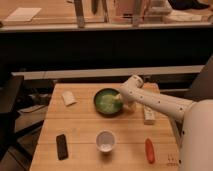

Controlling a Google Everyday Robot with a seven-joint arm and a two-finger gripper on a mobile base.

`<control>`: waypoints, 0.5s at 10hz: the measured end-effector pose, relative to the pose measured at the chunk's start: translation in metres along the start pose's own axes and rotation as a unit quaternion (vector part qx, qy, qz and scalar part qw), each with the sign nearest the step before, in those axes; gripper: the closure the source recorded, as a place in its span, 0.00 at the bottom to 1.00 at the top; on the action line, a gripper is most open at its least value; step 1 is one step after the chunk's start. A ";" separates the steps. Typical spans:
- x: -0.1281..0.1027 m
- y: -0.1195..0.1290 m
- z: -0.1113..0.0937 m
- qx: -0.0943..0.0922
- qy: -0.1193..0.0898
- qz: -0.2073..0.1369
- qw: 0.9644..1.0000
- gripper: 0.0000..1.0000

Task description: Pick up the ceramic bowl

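Sitting flat on table (80, 125), centre-back: ceramic bowl (103, 104), not lifted; small white cup (105, 141) near, in front. Gripper (119, 98) at bowl's right rim, over inside edge; clamped or not, cannot tell. Reach looks done; firm grasp and lift left.

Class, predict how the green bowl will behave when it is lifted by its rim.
The ceramic bowl looks rigid, so it should keep its shape. Being wide and shallow, it will probably tilt if lifted from one side, where the gripper sits at its rim.
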 end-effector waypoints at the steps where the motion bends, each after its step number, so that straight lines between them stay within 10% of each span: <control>1: -0.001 0.000 0.001 0.000 0.000 -0.002 1.000 0.20; 5: -0.002 0.000 0.004 0.000 -0.001 -0.009 1.000 0.22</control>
